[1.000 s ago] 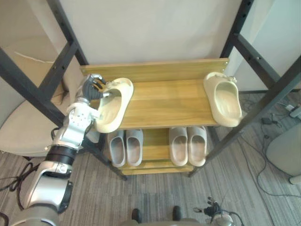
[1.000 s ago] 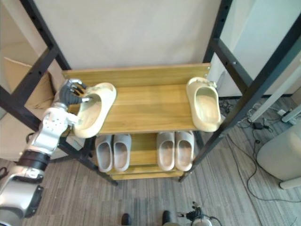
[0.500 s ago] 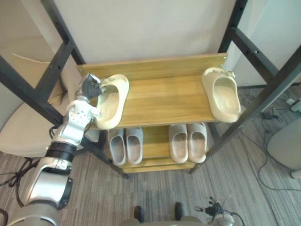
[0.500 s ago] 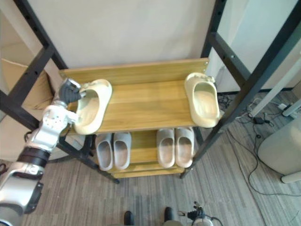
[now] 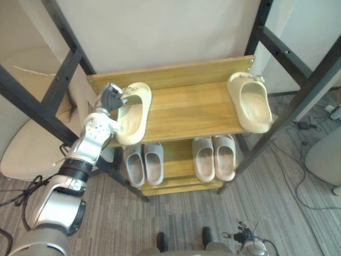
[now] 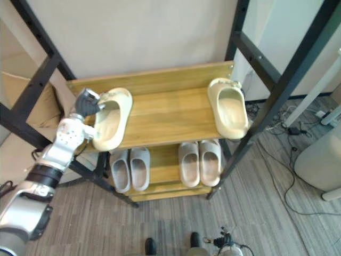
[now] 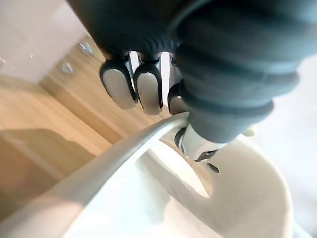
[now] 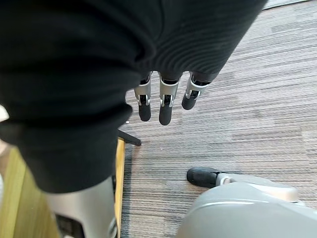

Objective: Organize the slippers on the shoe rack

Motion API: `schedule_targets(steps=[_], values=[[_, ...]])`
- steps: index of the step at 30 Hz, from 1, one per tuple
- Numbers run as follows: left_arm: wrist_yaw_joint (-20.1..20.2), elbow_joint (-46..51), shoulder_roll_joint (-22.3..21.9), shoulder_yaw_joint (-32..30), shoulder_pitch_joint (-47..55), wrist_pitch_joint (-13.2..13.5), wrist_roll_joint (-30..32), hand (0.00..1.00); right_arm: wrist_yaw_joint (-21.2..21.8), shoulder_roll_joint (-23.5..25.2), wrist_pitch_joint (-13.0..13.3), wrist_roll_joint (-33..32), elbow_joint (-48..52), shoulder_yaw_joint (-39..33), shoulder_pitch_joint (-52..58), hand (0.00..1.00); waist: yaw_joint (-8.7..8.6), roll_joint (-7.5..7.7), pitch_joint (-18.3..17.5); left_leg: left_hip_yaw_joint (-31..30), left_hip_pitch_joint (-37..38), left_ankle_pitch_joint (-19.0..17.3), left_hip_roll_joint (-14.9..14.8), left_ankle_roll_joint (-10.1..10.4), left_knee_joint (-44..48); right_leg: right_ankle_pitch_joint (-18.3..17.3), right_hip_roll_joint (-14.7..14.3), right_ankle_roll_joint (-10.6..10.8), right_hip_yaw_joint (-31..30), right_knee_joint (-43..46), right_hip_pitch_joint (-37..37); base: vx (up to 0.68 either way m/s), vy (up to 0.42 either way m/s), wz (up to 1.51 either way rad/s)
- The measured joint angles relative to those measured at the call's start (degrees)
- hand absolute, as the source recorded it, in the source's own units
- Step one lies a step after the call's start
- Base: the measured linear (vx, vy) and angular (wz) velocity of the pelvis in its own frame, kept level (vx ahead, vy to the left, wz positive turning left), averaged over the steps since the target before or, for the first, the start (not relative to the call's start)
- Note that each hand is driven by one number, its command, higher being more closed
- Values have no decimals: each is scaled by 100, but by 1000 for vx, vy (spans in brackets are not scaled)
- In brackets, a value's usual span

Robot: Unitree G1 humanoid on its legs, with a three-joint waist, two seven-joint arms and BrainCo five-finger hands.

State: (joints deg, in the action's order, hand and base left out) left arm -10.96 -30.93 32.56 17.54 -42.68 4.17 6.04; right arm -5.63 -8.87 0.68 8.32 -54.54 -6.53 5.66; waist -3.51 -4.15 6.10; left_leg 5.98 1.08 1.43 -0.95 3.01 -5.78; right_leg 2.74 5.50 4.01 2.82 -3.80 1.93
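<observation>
A cream slipper (image 5: 133,113) lies at the left end of the wooden top shelf (image 5: 186,106), its heel at the front edge. My left hand (image 5: 109,98) is shut on the rim of its upper; in the left wrist view the fingers (image 7: 141,89) curl over the rim of the slipper (image 7: 228,198). The matching cream slipper (image 5: 250,101) lies at the shelf's right end, heel toward me. My right hand (image 8: 166,101) hangs over the carpet with straight fingers, holding nothing.
Two pairs of grey slippers (image 5: 144,162) (image 5: 214,157) stand side by side on the lower shelf. Black frame posts (image 5: 64,80) (image 5: 282,114) flank the rack. A beige cushioned seat (image 5: 26,152) is at the left, a white rounded object (image 5: 325,160) at the right.
The whole view has shifted a little. My left hand has closed on the cream slipper and has brought it slightly rightward and flatter onto the top shelf. The right slipper has not moved.
</observation>
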Motion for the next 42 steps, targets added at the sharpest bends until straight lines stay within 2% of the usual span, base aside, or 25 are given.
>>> schedule_targets(steps=[5,9,14,22,29,30,32,37,42], values=[[2,244,-211,227,-195,40,-170,100,-4,-27,1,-167,-9,-2,-4,0,-85,-97,55,72,0,7,-4,-11,-1,45,-3,14,-41,-52,7,-3,-1,-7],[1,305,-267,334,-300,51,-271,100,-14,-26,1,-176,-15,-1,-46,0,-206,-130,74,108,2,5,-19,-9,0,62,-18,10,-60,-55,18,11,-6,-4],[-10,303,-371,439,-407,56,-406,100,-42,-46,4,-178,-17,-3,-93,0,-270,-155,91,116,2,1,-14,-3,0,65,-12,13,-62,-65,17,0,0,0],[-13,170,-727,441,-862,171,-653,100,-130,-122,0,-209,-14,-18,-121,0,-376,-377,335,144,-10,-7,-41,8,-1,104,-40,14,-97,-121,21,-8,-2,-2],[-34,-190,-1028,435,-1062,183,-850,100,-167,-75,3,-219,-11,-185,-119,0,-395,-382,339,157,-53,-12,-56,16,-1,105,-41,16,-115,-124,66,0,0,0],[-51,-190,-1071,433,-1087,182,-850,0,-168,-65,3,-219,-6,-230,-121,0,-396,-386,341,159,-91,-8,-58,10,0,106,-30,17,-127,-123,107,0,0,0],[-125,-246,-1182,435,-1178,173,-846,0,-172,-62,4,-222,10,-233,-142,0,-396,-399,380,222,-135,-1,-49,0,0,140,-23,30,-171,-122,156,-12,4,-12],[-132,-495,-1278,427,-1373,157,-843,0,-177,-29,2,-312,154,-352,-104,0,-525,-456,446,281,-131,-4,-47,4,0,158,-40,32,-220,-121,158,9,4,-6],[-139,-586,-1398,364,-1399,159,-847,0,-187,-18,7,-391,190,-446,-104,0,-545,-469,472,283,-107,-7,-70,11,0,158,-70,30,-212,-122,135,0,0,0]])
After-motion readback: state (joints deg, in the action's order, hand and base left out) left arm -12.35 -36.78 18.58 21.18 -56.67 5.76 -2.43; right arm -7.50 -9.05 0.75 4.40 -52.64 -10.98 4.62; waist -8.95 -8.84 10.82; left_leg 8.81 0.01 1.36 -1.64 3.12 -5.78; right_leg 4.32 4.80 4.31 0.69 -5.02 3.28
